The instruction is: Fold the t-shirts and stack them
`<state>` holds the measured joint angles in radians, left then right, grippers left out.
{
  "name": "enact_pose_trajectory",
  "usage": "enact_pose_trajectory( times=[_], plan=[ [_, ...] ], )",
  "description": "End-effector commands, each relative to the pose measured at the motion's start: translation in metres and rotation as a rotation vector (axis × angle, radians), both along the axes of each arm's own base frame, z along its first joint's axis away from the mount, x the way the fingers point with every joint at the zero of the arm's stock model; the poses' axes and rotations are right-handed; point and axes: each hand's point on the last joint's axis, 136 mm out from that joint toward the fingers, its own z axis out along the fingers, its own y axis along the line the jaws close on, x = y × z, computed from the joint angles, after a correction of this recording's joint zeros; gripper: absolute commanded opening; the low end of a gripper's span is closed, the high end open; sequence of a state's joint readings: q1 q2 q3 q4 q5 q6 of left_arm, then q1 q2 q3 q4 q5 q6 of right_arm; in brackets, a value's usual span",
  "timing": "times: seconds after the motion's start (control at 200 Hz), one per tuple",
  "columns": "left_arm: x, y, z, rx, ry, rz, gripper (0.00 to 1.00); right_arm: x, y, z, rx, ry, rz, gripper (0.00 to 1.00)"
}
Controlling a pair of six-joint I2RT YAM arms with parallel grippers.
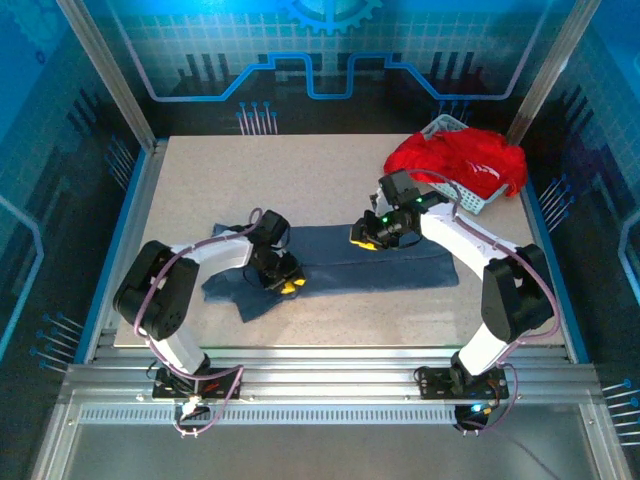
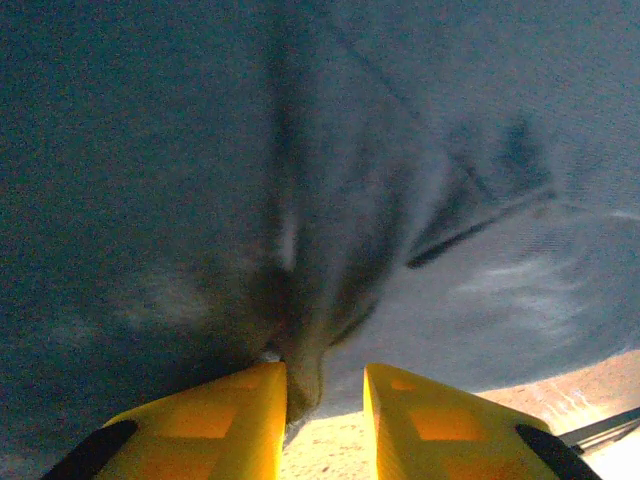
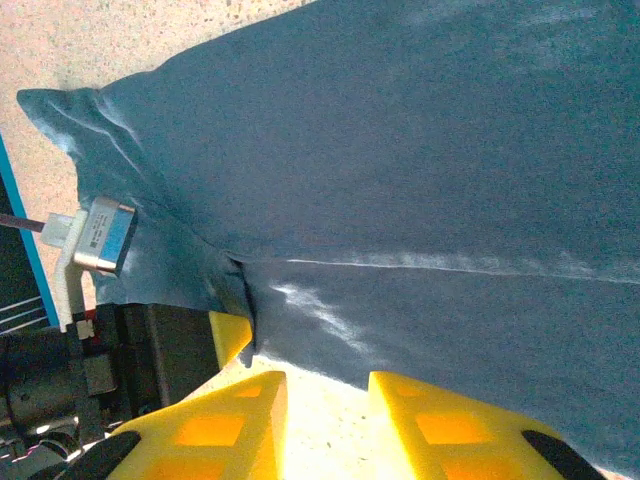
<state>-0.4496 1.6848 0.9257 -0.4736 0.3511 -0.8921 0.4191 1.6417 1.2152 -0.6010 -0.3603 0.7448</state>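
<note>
The blue shirt point(image 1: 400, 265) lies spread mid-frame on the worktop point(image 1: 300, 170) for folding: the left fingers point(image 2: 220, 420) are part open at a gathered fold, while the right fingers point(image 3: 440, 425) sit narrowly apart at its edge, grip undeterminable.

Slate-blue t-shirt point(image 1: 400, 258) flat and partly folded at centre; red t-shirt point(image 1: 462, 160) crumpled far right.

Speckled beige table point(image 1: 300, 170) — blue circuit-patterned walls point(image 1: 200, 50) behind
</note>
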Motion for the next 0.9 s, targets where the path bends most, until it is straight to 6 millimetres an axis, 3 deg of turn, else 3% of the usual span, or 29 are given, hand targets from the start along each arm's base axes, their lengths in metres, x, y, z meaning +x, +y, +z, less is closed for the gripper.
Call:
enact_pose_trajectory(
  times=[0.0, 0.15, 0.34, 0.42, 0.495, 0.555, 0.65, 0.795, 0.895],
  plan=[
    [0.007, -0.004, 0.009, 0.032, -0.030, -0.009, 0.27, -0.006, 0.005, 0.010, 0.027, -0.013, 0.010, 0.29],
    [0.007, -0.009, 0.014, 0.058, -0.040, -0.052, 0.26, -0.006, 0.007, 0.008, 0.029, -0.010, 0.011, 0.29],
    [0.001, -0.027, -0.003, -0.002, 0.007, -0.066, 0.27, -0.006, 0.008, 0.007, 0.030, -0.010, 0.013, 0.29],
    [0.005, -0.033, 0.010, -0.047, -0.033, -0.066, 0.32, -0.006, 0.008, 0.007, 0.026, -0.010, 0.014, 0.29],
    [0.009, -0.026, 0.029, -0.035, -0.090, -0.056, 0.38, -0.006, 0.008, 0.006, 0.024, -0.008, 0.015, 0.29],
    [0.011, -0.010, 0.044, 0.004, -0.129, -0.032, 0.41, -0.005, 0.008, 0.005, 0.024, -0.008, 0.016, 0.28],
    [0.012, 0.036, 0.057, 0.062, -0.153, 0.068, 0.41, -0.004, 0.009, 0.004, 0.030, -0.012, 0.020, 0.28],
    [0.007, 0.120, 0.050, 0.080, -0.112, 0.289, 0.42, -0.001, 0.025, 0.009, 0.096, -0.047, 0.070, 0.29],
    [0.005, 0.159, 0.044, 0.104, -0.099, 0.347, 0.46, -0.001, 0.035, 0.013, 0.119, -0.072, 0.114, 0.29]
  ],
)
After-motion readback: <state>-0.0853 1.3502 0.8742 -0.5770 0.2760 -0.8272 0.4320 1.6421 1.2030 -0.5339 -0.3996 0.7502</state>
